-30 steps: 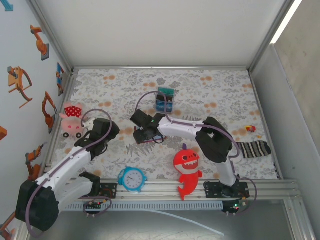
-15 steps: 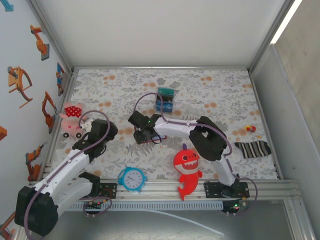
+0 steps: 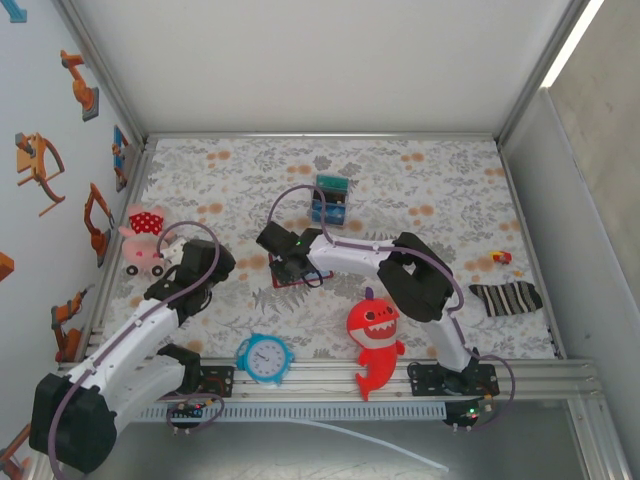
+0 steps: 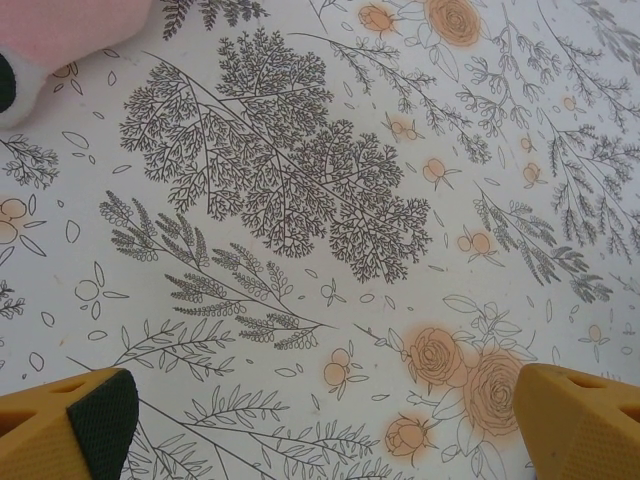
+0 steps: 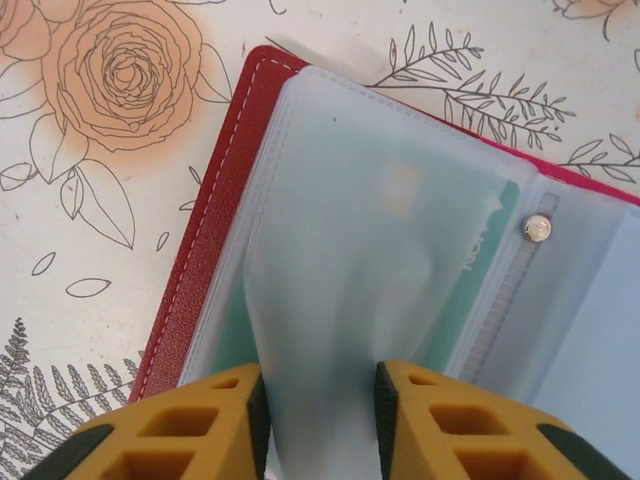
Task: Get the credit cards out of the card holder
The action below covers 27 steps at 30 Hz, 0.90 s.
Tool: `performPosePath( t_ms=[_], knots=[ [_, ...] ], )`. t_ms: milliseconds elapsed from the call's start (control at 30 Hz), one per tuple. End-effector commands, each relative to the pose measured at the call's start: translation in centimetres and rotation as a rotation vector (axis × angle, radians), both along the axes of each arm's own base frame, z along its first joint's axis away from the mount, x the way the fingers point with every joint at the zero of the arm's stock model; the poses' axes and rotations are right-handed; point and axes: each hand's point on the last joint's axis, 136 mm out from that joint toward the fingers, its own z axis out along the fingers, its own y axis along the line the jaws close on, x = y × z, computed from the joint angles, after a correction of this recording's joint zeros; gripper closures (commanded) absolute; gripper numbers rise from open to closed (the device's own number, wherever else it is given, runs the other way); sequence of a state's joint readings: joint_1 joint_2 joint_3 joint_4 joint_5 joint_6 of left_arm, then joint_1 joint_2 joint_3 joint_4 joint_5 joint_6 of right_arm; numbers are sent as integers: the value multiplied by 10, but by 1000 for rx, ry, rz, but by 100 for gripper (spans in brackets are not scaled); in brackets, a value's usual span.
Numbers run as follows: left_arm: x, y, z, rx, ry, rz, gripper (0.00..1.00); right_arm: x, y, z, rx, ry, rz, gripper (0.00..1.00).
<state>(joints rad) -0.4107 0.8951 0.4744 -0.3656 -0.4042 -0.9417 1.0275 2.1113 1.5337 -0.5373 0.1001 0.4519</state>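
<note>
The card holder (image 3: 283, 279) lies open on the floral cloth, dark red with pale blue-grey plastic sleeves (image 5: 370, 230). My right gripper (image 3: 288, 266) is down on it. Its yellow fingers (image 5: 190, 425) pinch one sleeve between the pads (image 5: 319, 410), so the plastic bulges up in a ridge. A teal credit card (image 5: 490, 255) shows through the sleeve. An open teal and blue box stands on the cloth farther back. My left gripper (image 3: 167, 261) stands open over bare cloth (image 4: 325, 430), holding nothing.
A pink toy on wheels (image 3: 143, 238) sits just beyond the left gripper, its edge in the left wrist view (image 4: 70, 30). A blue clock (image 3: 265, 357) and a red shark toy (image 3: 376, 335) lie near the front. A striped sock (image 3: 505, 297) lies at the right.
The right gripper's jaws have come together on the sleeve and the arm has shifted slightly left. The left arm drew back a little, then stayed still.
</note>
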Motion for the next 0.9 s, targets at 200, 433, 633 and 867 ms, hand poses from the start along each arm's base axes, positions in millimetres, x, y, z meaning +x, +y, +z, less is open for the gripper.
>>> performPosePath(
  t_ms=[200,433,633,867],
  knots=[
    [9,-6,19,22,-46,-57,3,16,-21,22,-3,-76,-102,72],
    [22,-27,30,63,-62,-144,3,24,-39,30,-1,-103,-167,72],
    [29,-48,29,136,-41,-214,3,29,-59,29,18,-86,-224,70],
    [33,-66,17,151,11,-297,3,36,-81,43,88,-106,-286,60]
  ],
)
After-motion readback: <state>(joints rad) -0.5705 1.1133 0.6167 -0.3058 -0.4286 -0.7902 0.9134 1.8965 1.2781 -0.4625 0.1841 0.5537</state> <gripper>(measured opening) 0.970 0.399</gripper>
